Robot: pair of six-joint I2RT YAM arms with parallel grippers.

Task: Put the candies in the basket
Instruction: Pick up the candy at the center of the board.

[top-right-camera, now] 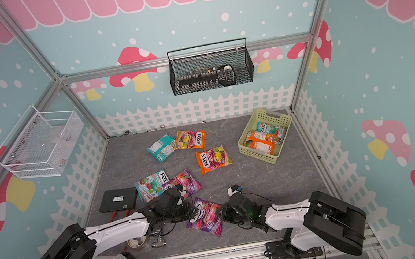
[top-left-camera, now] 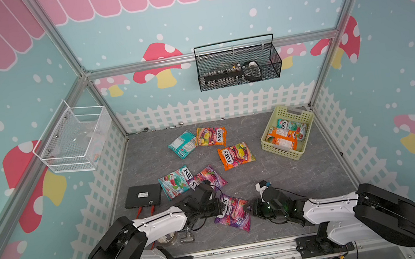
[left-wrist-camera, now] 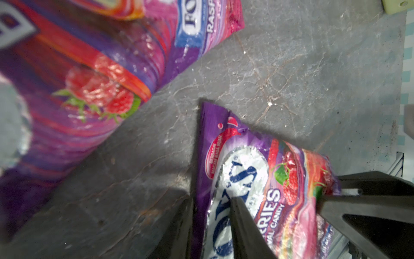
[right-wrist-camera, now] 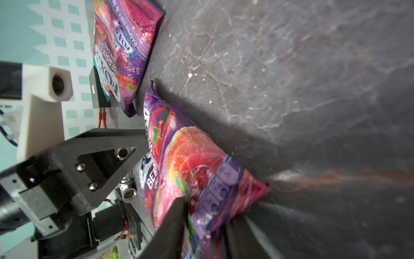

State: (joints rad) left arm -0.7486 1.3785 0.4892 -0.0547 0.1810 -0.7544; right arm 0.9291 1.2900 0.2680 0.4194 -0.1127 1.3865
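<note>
A purple berries candy bag point(top-left-camera: 233, 214) point(top-right-camera: 206, 217) lies at the front centre between both arms. My left gripper point(top-left-camera: 220, 207) point(left-wrist-camera: 211, 201) is part open around its left edge point(left-wrist-camera: 264, 179). My right gripper point(top-left-camera: 250, 208) point(right-wrist-camera: 208, 208) is closing on its right end point(right-wrist-camera: 197, 170). Several more candies lie on the table: teal point(top-left-camera: 182, 144), orange point(top-left-camera: 210, 136), orange point(top-left-camera: 236, 155), teal point(top-left-camera: 175, 181) and purple point(top-left-camera: 209, 176). The pale yellow-green basket point(top-left-camera: 280, 151) point(top-right-camera: 257, 156) stands at the back right, holding an orange bag point(top-left-camera: 282, 139) and a teal bag point(top-left-camera: 288, 124).
A black box point(top-left-camera: 142, 196) with red cables sits at the left. A tape roll point(top-left-camera: 167, 239) and a metal fitting point(top-left-camera: 187, 237) lie near the front edge. A black wire basket point(top-left-camera: 238, 64) hangs on the back wall, a white one point(top-left-camera: 75, 137) on the left wall.
</note>
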